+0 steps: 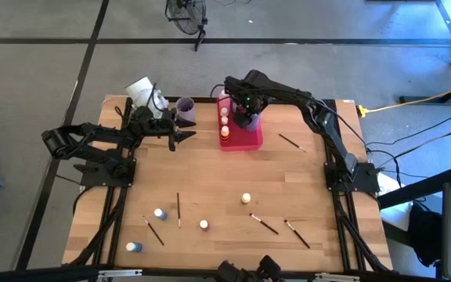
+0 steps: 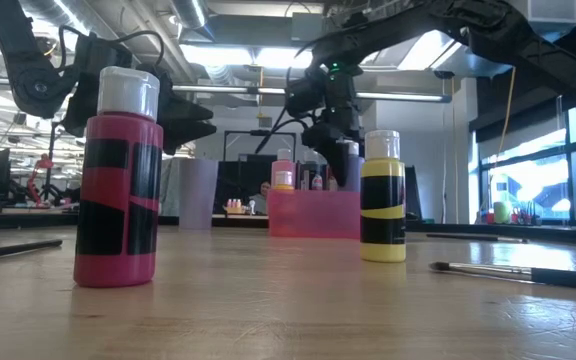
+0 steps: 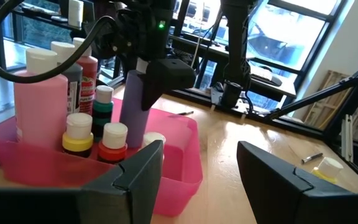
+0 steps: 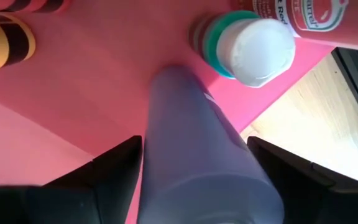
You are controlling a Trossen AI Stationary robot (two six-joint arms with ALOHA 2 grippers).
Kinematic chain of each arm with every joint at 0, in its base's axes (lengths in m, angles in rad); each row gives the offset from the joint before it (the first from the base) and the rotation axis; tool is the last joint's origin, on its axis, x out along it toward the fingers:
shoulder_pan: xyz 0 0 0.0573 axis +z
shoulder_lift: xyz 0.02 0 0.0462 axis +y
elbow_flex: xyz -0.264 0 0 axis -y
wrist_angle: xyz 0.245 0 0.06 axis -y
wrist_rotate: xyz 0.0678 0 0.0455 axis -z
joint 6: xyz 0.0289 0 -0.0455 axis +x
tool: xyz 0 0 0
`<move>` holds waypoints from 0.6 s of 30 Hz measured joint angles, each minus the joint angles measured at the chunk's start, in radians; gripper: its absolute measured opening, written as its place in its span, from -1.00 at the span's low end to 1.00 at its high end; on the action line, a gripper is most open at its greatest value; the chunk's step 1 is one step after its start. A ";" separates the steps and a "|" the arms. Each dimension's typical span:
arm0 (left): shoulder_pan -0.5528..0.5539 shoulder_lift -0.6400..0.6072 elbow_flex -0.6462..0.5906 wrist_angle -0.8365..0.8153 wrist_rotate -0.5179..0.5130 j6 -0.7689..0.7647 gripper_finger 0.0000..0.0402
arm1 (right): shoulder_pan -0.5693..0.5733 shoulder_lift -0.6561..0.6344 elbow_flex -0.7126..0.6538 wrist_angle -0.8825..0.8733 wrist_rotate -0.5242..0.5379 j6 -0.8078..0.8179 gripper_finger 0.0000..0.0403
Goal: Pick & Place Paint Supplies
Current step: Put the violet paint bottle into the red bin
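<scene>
High view: the wooden table [image 1: 225,188] carries loose supplies along its near half. A blue bottle [image 1: 135,247] stands at the near left, and a second blue bottle [image 1: 160,213] stands just beyond it. A yellow bottle [image 1: 246,199] stands near the centre. Several paintbrushes lie flat; one brush [image 1: 178,210] has its long axis running near to far.

Further back, the pink tray [image 1: 241,139] holds upright bottles. The right gripper [image 1: 247,117] is over the tray, its fingers closed around a purple bottle [image 4: 197,155] held upright above the tray floor. Beside it stand a green bottle [image 4: 247,46] and a red bottle [image 4: 303,18]. The red label carries print, but I cannot read it.

The left gripper [image 1: 180,129] hovers just left of the tray, fingers spread apart and empty. The lilac cup [image 1: 185,110] stands beside it.

Beyond the table lies grey floor, with large windows visible in the low view.
</scene>
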 joint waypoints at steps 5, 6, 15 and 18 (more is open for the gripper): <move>0.000 0.000 0.000 -0.006 0.000 -0.008 0.01 | 0.004 0.000 0.000 -0.001 -0.001 -0.007 0.45; 0.000 0.000 0.000 -0.011 0.000 -0.008 0.01 | 0.005 0.000 0.000 -0.002 0.002 -0.011 0.45; 0.000 0.000 0.000 -0.029 -0.006 -0.008 0.01 | 0.023 -0.001 0.044 -0.017 0.026 -0.026 0.45; 0.000 0.000 0.000 -0.029 -0.009 -0.008 0.01 | 0.031 -0.001 0.102 -0.040 0.055 -0.027 0.45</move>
